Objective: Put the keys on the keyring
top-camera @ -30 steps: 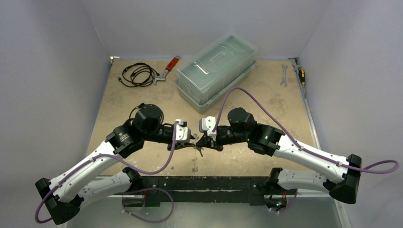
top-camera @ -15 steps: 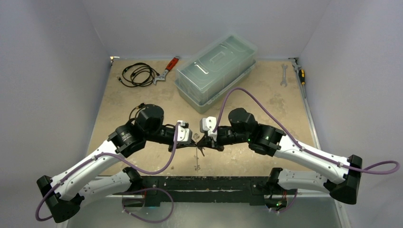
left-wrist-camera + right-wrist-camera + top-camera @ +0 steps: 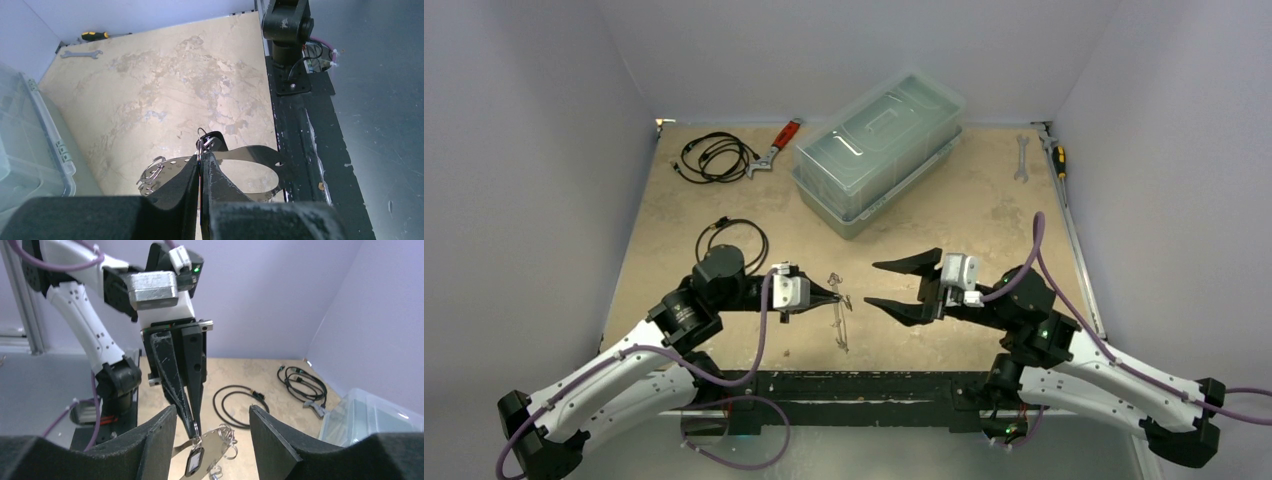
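Left gripper: fingers pressed together, pinching the thin rim of the keyring. The keyring hangs from the fingertips over the table, near the front edge and between the two arms. Its lower edge is clear of the tabletop.

One key with a dark tag dangles from the rim just below the pinch. A cluster of small rings sits on the rim to one side.

Right gripper: fingers spread wide, holding nothing. It faces the left gripper, near the keyring but apart from it.

Further out:
- A black cable lies loose behind the left arm.
- A clear box stands at far centre with its lid on.
- Far left: a coiled cable, with a red-handled wrench just beside it.
- Far right: a plain wrench and a screwdriver by the wall.
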Controlling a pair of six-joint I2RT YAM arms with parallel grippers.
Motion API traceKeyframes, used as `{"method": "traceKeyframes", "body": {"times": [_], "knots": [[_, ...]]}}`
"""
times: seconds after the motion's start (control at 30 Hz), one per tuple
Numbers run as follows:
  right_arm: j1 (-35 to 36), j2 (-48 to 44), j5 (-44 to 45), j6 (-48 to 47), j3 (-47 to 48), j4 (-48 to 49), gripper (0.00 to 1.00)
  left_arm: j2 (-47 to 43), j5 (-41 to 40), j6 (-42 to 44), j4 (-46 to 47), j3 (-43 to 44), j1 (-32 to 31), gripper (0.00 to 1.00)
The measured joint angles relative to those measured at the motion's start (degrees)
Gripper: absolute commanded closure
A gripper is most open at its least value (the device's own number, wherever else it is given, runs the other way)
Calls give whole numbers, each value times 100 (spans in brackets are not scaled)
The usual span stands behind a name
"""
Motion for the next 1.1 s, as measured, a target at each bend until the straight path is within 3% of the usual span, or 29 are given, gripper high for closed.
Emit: {"method": "traceKeyframes", "body": {"times": [0.33, 0.6, 1.1], "knots": [[0, -57, 20, 387, -476, 669, 50, -365, 120, -688, 1279, -511, 9, 100], [-2, 304, -531, 428, -428, 608, 68, -553, 428, -1285, 2170, -688, 33, 100], [0, 533, -988, 286, 35, 356, 69, -660, 608, -1473, 2441, -769, 55, 100]]}}
